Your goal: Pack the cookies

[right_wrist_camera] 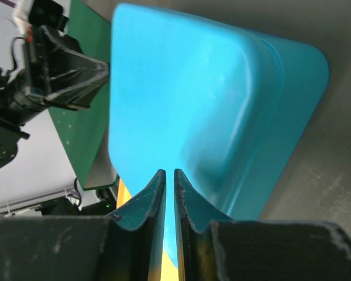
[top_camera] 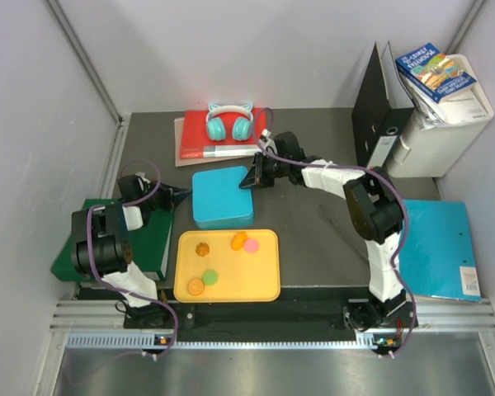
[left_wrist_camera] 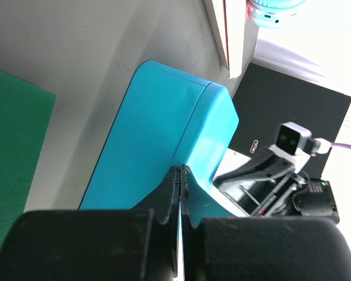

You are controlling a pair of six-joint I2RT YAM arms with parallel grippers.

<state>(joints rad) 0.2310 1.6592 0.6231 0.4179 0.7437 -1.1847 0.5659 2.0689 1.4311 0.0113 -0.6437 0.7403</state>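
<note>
Opening teal box judged step in hand. Left gripper pressed together at box's left side. Right gripper barely parted, pinching nothing, at right edge. Cookies loose on yellow tray just beside box. Advise bracing left, lifting lid evenly.

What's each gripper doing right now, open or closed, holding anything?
Left gripper: closed, holding nothing.
Right gripper: barely open, thin slit, nothing held.

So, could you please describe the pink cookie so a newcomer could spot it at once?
Find the yellow tray at the table's near edge, next to the teal box. The pink cookie lies toward its far right, beside an orange cookie; it is the only pink one.
</note>
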